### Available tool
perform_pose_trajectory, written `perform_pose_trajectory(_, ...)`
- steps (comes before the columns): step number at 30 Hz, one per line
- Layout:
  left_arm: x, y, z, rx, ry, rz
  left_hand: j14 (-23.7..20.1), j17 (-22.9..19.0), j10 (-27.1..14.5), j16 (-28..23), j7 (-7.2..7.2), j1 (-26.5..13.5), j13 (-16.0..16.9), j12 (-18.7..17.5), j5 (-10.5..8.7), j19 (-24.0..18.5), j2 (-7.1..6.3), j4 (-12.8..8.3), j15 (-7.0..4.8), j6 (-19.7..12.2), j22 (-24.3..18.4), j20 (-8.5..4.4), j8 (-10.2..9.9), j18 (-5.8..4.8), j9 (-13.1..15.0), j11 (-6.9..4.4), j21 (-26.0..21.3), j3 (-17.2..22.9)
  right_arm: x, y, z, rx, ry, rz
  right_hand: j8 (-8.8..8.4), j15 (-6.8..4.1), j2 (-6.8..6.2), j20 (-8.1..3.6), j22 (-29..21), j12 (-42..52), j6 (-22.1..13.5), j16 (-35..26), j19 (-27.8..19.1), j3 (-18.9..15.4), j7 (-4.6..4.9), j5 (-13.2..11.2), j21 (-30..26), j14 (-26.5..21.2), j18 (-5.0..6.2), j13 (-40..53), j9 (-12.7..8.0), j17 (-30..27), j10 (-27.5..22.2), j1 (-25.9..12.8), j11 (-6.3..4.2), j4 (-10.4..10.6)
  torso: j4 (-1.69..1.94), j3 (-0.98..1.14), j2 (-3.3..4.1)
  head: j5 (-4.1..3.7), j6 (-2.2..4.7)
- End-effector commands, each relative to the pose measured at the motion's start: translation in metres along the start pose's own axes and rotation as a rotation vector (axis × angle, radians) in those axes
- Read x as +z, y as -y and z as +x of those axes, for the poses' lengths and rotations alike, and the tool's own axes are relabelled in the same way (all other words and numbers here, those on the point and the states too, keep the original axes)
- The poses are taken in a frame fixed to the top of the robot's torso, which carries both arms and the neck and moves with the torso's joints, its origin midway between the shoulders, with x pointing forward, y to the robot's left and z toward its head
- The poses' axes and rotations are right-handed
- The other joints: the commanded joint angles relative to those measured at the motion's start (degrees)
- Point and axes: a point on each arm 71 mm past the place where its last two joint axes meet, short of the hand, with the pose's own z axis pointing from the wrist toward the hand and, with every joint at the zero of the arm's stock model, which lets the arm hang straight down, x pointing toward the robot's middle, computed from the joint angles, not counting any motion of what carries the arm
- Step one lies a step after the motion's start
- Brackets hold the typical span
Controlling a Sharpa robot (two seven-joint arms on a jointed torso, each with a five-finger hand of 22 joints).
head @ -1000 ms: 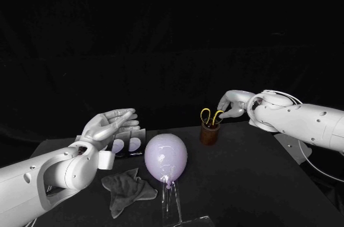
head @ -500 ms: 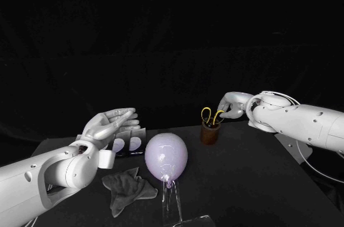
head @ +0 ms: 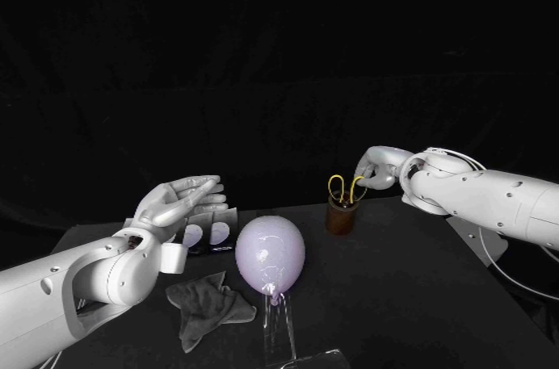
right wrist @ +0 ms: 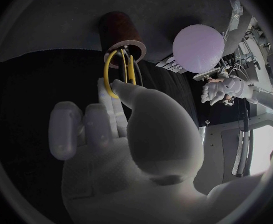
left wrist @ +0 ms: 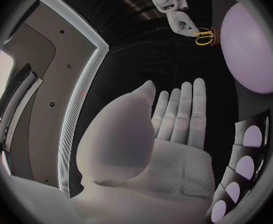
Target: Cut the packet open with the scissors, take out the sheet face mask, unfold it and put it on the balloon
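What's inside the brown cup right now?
The scissors stand in the cup, yellow handles above the rim, one loop pinched by the right hand. Their blades are hidden inside the cup.

Left hand [head: 177, 201] raised, palm up, fingers straight; right hand [head: 375, 172] pinches scissors [head: 342, 189].

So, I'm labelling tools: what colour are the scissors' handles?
Yellow. The scissors show best in the right wrist view.

Flat left hand [left wrist: 155, 149] (empty), balloon [left wrist: 251, 45] beyond
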Motion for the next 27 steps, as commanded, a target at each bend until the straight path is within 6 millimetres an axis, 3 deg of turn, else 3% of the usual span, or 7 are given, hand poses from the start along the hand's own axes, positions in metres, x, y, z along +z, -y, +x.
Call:
perform_pose_trajectory(1,0.001,0.001,0.002,-0.002,-0.012,0.008,0.37,0.06,0.22,0.04,2.41,0.18,-0.09,-0.25,0.19,0.27,0.20,0.14,0.14,0.51,0.05,0.10,-0.39,0.80,-0.09,0.15,0.36,0.35,-0.002,0.000,-0.008,0.044,0.105,-0.004,1.35,-0.69,0.98,-0.42,1.30,0.62,0.63,0.50,0.79,1.11,-0.43,1.37,0.68,1.27,-0.97,0.50,1.22,0.43,2.51,0.51,-1.19,-0.42,-0.09,0.00,0.00,-0.03,0.01)
perform_pose_trajectory(4,0.001,0.001,0.001,-0.002,-0.011,0.008,0.38,0.08,0.22,0.03,2.43,0.22,-0.09,-0.30,0.19,0.27,0.26,0.13,0.15,0.51,0.06,0.10,-0.43,0.79,-0.10,0.17,0.38,0.42,-0.004,0.000,-0.011,0.083,0.145,-0.003,2.58,-1.07,0.70,-0.86,2.31,0.79,0.58,0.57,1.38,2.16,-0.79,3.11,1.26,1.32,-1.17,0.88,2.48,0.34,3.71,-0.01,-1.60,-0.70,-0.14,-0.02,-0.06,-0.12,0.04)
perform_pose_trajectory(9,0.002,0.001,0.000,0.000,-0.009,0.008,0.39,0.09,0.23,0.01,2.44,0.29,-0.09,-0.34,0.20,0.28,0.30,0.11,0.15,0.52,0.06,0.09,-0.46,0.79,-0.12,0.17,0.40,0.48,-0.007,0.000,-0.021,0.155,0.211,0.008,4.10,-1.24,0.21,-1.13,2.92,0.42,-0.26,0.68,1.62,3.56,-0.92,3.70,1.59,1.36,-1.28,1.26,4.31,0.25,4.31,-0.89,-1.83,-1.15,-0.15,-0.04,-0.15,-0.23,0.29)
perform_pose_trajectory(19,0.005,0.000,-0.002,0.001,-0.006,0.009,0.03,0.08,0.40,-0.33,2.43,0.32,-0.07,-0.52,0.18,-0.31,0.22,0.15,0.29,0.65,-0.09,0.19,-0.62,0.63,-0.19,0.21,0.12,0.59,-0.010,-0.007,-0.051,0.305,0.284,0.045,5.24,-1.32,-0.11,-1.24,3.32,0.11,-0.96,0.90,1.76,4.60,-0.99,4.57,1.78,1.43,-1.33,1.60,5.76,0.40,4.73,-1.57,-1.91,-1.64,-0.15,-0.14,-0.22,-0.65,0.90)
perform_pose_trajectory(22,0.006,-0.001,-0.002,-0.001,-0.010,0.010,-0.38,0.09,0.70,-0.81,2.37,0.26,-0.05,-0.79,0.18,-1.42,0.05,0.30,0.44,0.92,-0.42,0.44,-0.81,0.52,-0.27,0.21,-0.50,0.71,-0.010,-0.012,-0.060,0.356,0.294,0.057,5.44,-1.34,-0.13,-1.25,3.35,0.07,-1.07,0.96,1.76,4.77,-1.01,4.72,1.79,1.44,-1.33,1.67,6.01,0.48,4.83,-1.69,-1.93,-1.73,-0.14,-0.25,-0.36,-0.65,0.94)
perform_pose_trajectory(25,0.009,-0.002,-0.001,-0.004,-0.017,0.011,-1.02,0.11,1.22,-1.72,2.25,0.17,-0.05,-1.28,0.19,-5.18,-0.30,0.60,0.69,1.37,-1.66,1.56,-1.16,-0.10,-0.41,0.29,-2.91,0.94,-0.011,-0.019,-0.070,0.429,0.316,0.078,5.71,-1.37,-0.12,-1.27,3.14,0.02,-1.23,0.92,1.58,5.07,-1.04,5.01,1.67,1.41,-1.28,1.77,6.36,0.29,4.97,-1.82,-1.97,-1.89,-0.12,-0.38,-0.52,-0.40,1.16)
perform_pose_trajectory(27,0.010,-0.003,-0.001,-0.006,-0.022,0.011,-1.58,0.06,1.44,-2.39,2.29,0.12,-0.05,-1.58,0.17,-7.23,-0.65,0.71,0.88,1.54,-2.42,2.34,-1.38,-0.40,-0.48,0.23,-4.32,0.97,-0.011,-0.025,-0.074,0.469,0.325,0.085,5.79,-1.38,-0.13,-1.28,3.16,0.01,-1.27,0.94,1.58,5.15,-1.05,5.07,1.68,1.42,-1.28,1.80,6.47,0.32,5.00,-1.86,-1.98,-1.96,-0.13,-0.36,-0.53,-0.37,1.27)
